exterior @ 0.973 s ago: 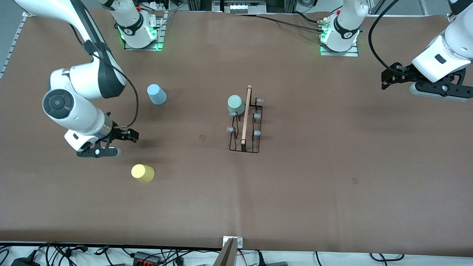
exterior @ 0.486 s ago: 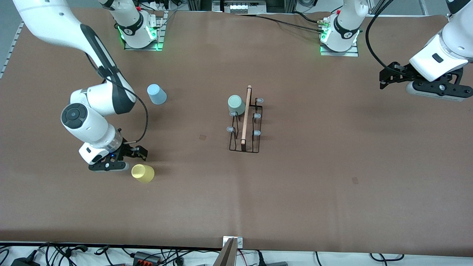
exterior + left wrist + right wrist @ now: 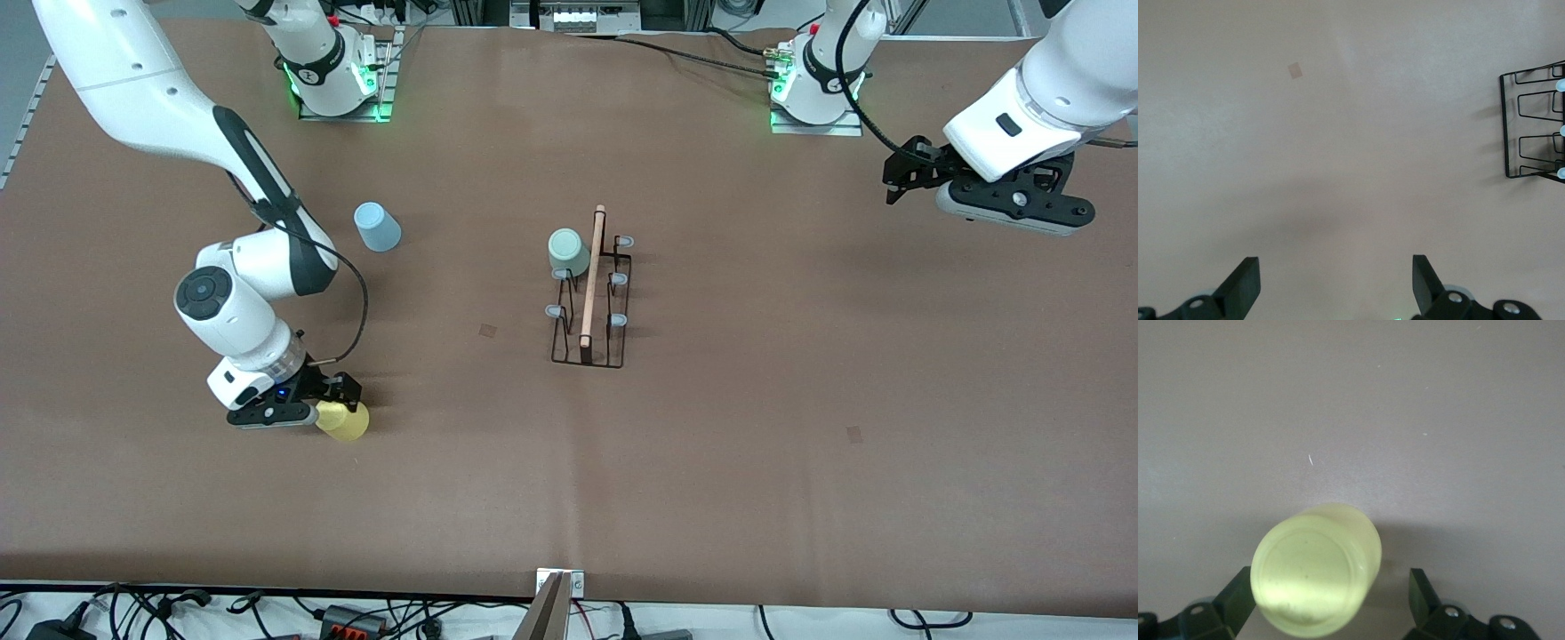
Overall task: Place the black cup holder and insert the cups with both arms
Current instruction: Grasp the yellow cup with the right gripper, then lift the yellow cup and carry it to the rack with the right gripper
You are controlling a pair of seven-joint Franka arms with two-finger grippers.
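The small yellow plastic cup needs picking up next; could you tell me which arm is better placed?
The right: its open right gripper already brackets the small yellow plastic cup; the open left gripper hangs over bare table.

No readable text, label, brand, number or sign shows in any view; markings on the arm bases are too small to make out.

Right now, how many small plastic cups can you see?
3. The grey-green plastic cup sits on the black wire rack. The light blue plastic cup stands toward the right arm's end. The yellow plastic cup stands between the right tool's open fingers.
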